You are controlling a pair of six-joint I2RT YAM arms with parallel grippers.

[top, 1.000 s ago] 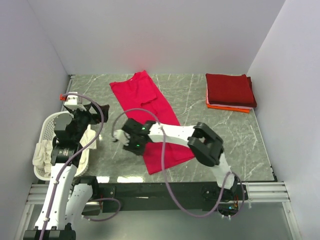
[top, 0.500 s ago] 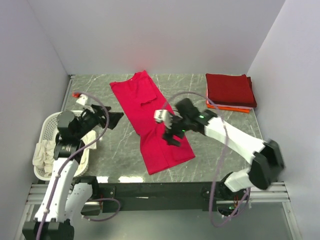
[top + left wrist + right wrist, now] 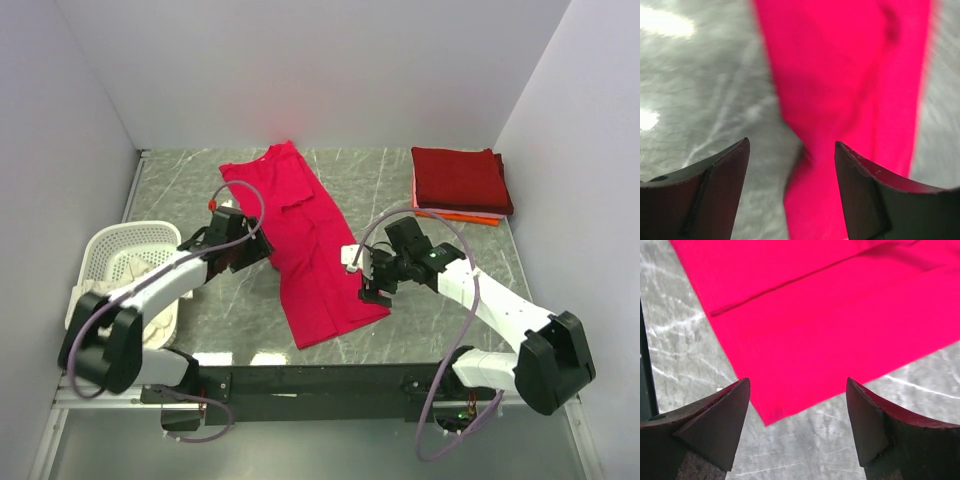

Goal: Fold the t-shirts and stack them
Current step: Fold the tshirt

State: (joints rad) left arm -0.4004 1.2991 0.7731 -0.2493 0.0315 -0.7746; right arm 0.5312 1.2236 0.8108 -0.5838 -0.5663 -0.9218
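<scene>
Crimson cloth fills the middle of both my wrist views: the crimson t-shirt lies flat on the grey marbled table as a long narrow strip. It runs on a slant from its far end by the back wall to its hem end nearer my bases. A lengthwise fold edge shows along it in the right wrist view.

My left gripper hangs over the shirt's left edge about halfway along, jaws spread with nothing between them. That view is blurred, but the fingertips are clear of the cloth.

My right gripper hangs over the shirt's right side near the hem corner, jaws likewise wide apart and empty, with the corner and bare table below it.

To the right of the shirt and well apart from it, a folded maroon t-shirt rests on a folded orange t-shirt, which shows only as a thin edge beneath.

To the left of the shirt, beyond my left arm, stands the white slotted basket, with cream cloth inside and draped over its near rim.
</scene>
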